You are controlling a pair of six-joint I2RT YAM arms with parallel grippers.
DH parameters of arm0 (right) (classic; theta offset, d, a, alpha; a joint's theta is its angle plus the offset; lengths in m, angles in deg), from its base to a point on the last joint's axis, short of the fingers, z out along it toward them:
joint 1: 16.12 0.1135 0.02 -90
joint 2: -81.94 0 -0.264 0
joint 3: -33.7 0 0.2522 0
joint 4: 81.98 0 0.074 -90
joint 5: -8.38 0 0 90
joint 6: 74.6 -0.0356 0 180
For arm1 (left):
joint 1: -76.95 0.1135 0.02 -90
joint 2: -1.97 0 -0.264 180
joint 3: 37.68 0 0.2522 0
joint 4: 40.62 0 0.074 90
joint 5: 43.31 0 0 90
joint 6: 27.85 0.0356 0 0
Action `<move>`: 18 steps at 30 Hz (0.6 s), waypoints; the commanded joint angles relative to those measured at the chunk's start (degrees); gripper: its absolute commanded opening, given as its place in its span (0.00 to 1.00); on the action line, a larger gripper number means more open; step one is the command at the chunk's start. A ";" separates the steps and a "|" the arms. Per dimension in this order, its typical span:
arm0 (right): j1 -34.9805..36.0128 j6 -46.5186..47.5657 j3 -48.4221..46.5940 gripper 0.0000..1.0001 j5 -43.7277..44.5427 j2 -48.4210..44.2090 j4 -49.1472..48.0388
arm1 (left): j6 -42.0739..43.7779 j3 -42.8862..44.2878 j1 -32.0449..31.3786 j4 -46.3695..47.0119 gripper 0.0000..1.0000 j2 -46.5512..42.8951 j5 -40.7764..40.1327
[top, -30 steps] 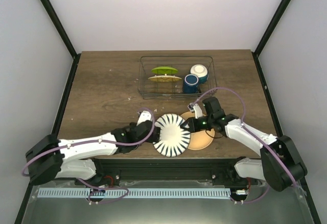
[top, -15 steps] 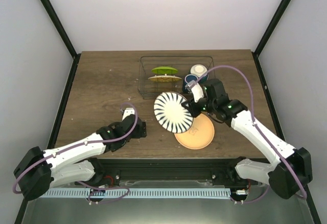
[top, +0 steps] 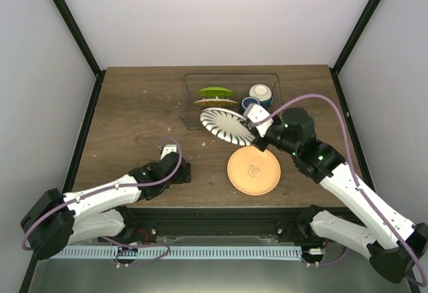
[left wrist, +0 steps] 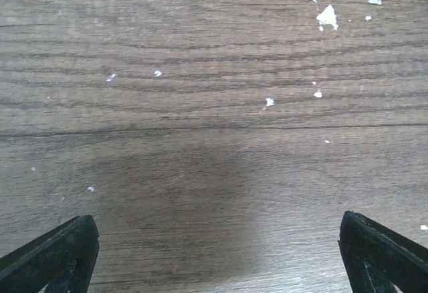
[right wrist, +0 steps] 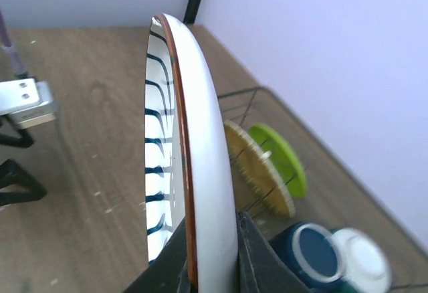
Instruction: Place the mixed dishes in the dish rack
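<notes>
My right gripper (top: 250, 134) is shut on the rim of the white plate with dark-blue radial stripes (top: 226, 124) and holds it on edge in the air, just in front of the dish rack (top: 189, 114). In the right wrist view the fingers (right wrist: 264, 256) pinch the plate's rim (right wrist: 204, 172). A lime-green plate (top: 215, 92) and a yellowish disc (top: 215, 103) stand in the rack, with the dark blue mug (top: 249, 104) and the small white bowl (top: 261, 93) at its right end. My left gripper (top: 180, 172) is open and empty low over bare wood (left wrist: 214, 172).
An orange plate (top: 253, 170) lies flat on the table below my right wrist. Small white crumbs (left wrist: 327, 17) dot the wood ahead of my left gripper. Black frame posts stand at the table's back corners.
My right gripper has lifted the striped plate off the table beside the orange plate and carried it back to the rack's front. My left arm drew back to the left.
</notes>
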 commanded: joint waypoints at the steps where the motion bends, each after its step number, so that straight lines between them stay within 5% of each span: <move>1: 0.37 9.18 -1.28 0.01 2.56 -3.43 -15.21 | 0.88 -2.01 1.55 1.89 1.00 -2.46 1.23; 18: 11.91 34.34 8.82 0.01 24.82 6.46 -35.55 | 5.46 -5.94 10.64 7.57 1.00 -3.41 10.94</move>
